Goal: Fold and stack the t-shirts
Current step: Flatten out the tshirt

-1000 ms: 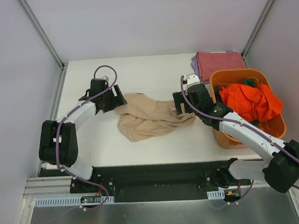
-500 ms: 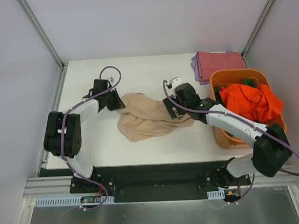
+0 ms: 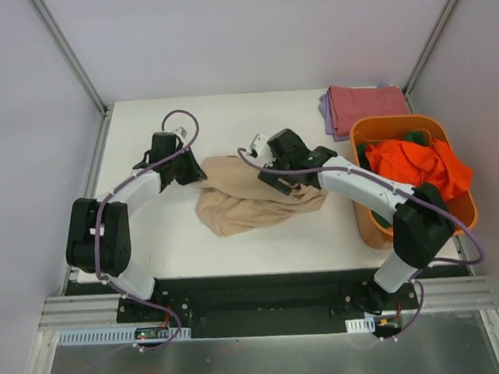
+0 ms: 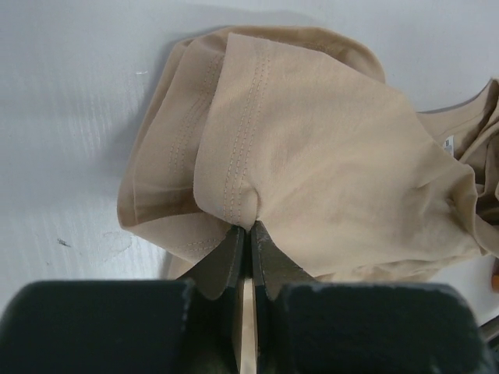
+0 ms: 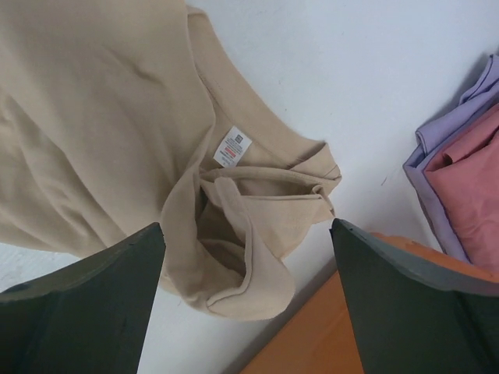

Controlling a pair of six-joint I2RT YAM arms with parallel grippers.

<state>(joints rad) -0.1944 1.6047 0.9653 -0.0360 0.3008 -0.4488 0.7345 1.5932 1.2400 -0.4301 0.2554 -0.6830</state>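
Hem edge of beige t-shirt (image 4: 312, 171) tight inside left gripper (image 4: 248, 235)

Beige t-shirt (image 3: 250, 200) lies crumpled mid-desk (image 3: 168, 244), white neck label (image 5: 232, 146) exposed. Dusty red t-shirt (image 3: 365, 103) sits folded atop a folded lavender t-shirt (image 3: 324, 109) at the far right corner. Orange t-shirt (image 3: 419, 168) is heaped over a dark green t-shirt (image 3: 415, 136) inside the tub (image 3: 390, 120).

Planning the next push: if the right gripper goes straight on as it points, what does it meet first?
Probably the beige t-shirt, around its collar; the open right gripper aims there, depth unclear.
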